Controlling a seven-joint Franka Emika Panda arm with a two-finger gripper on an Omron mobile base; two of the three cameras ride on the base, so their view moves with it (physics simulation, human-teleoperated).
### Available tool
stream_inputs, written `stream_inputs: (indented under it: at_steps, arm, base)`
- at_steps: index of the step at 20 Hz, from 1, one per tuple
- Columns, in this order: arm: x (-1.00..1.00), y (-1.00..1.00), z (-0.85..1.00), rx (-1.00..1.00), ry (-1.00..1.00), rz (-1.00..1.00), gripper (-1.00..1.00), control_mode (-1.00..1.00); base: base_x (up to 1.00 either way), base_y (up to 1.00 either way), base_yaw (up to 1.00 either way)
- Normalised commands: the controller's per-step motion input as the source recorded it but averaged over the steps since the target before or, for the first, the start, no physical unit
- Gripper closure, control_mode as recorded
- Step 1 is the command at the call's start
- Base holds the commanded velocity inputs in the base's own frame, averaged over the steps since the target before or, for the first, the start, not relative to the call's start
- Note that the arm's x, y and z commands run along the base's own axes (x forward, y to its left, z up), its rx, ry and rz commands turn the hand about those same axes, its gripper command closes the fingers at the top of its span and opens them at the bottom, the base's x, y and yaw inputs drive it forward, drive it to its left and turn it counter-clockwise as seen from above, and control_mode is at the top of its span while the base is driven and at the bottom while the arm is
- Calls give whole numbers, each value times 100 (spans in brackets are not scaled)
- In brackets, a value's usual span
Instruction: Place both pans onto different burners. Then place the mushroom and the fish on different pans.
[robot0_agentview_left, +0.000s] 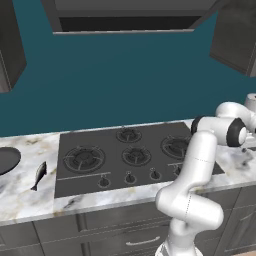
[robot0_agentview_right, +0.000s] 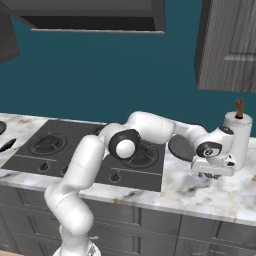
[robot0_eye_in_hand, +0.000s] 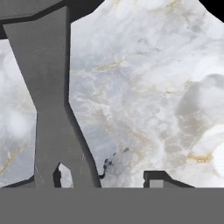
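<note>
One dark pan (robot0_agentview_right: 180, 147) lies on the marble counter just right of the cooktop. My gripper (robot0_agentview_right: 213, 173) hangs low over its handle. In the hand view the grey handle (robot0_eye_in_hand: 50, 87) runs from the top down to the left fingertip (robot0_eye_in_hand: 64, 175). The right fingertip (robot0_eye_in_hand: 158, 179) stands apart from it with bare marble between, so the gripper (robot0_eye_in_hand: 109, 179) is open around the handle. A second pan (robot0_agentview_left: 7, 159) pokes in at the far left of the counter. The fish (robot0_agentview_left: 39, 175) lies beside it, left of the burners (robot0_agentview_left: 84, 158). The mushroom is out of view.
The dark cooktop (robot0_agentview_left: 70, 182) has knobs along its front edge. A tall white canister (robot0_agentview_right: 240, 136) with a brown top stands right behind my hand. Dark cabinets and a range hood hang above the counter.
</note>
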Motion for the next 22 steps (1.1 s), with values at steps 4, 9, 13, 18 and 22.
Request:
stream_inputs:
  at_steps: [4, 9, 13, 18, 22]
  arm:
    - [0, 0, 0, 0, 0, 0, 100, -100]
    - [0, 2, 8, 0, 2, 0, 100, -100]
    - [0, 9, 26, 0, 0, 0, 100, -100]
    - [0, 14, 26, 0, 0, 1, 100, -100]
    - [0, 43, 20, -1, 5, 9, 100, -100]
  base:
    - [0, 0, 0]
    - [0, 0, 0]
    - [0, 0, 0]
    - [0, 0, 0]
    - [0, 0, 0]
